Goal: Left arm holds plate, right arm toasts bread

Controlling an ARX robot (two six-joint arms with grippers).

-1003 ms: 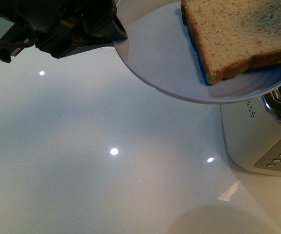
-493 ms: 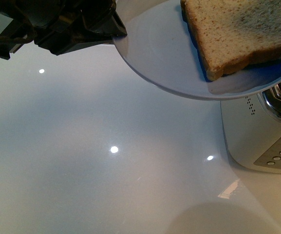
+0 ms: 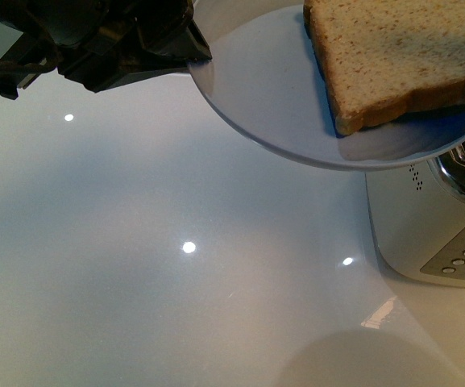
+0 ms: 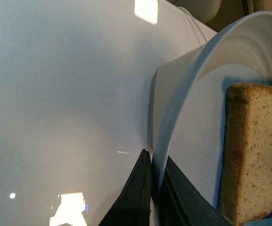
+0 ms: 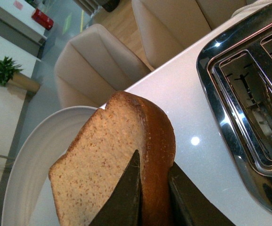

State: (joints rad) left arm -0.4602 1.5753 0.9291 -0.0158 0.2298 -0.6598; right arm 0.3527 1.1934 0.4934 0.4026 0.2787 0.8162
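Left hand (image 4: 155, 186) closed on the plate (image 4: 194, 117) rim, held above the worktop (image 3: 135, 242). Right hand (image 5: 152, 193) grips the bread (image 5: 103, 160) crust, toaster (image 5: 223, 125) near.

The bread (image 3: 401, 56) lies a little differently on the plate (image 3: 264, 89): its near corner is slightly further left and higher, its far left corner slightly further right, and the grey shade on top is fainter. The plate's near rim, raised half a second ago, is back down
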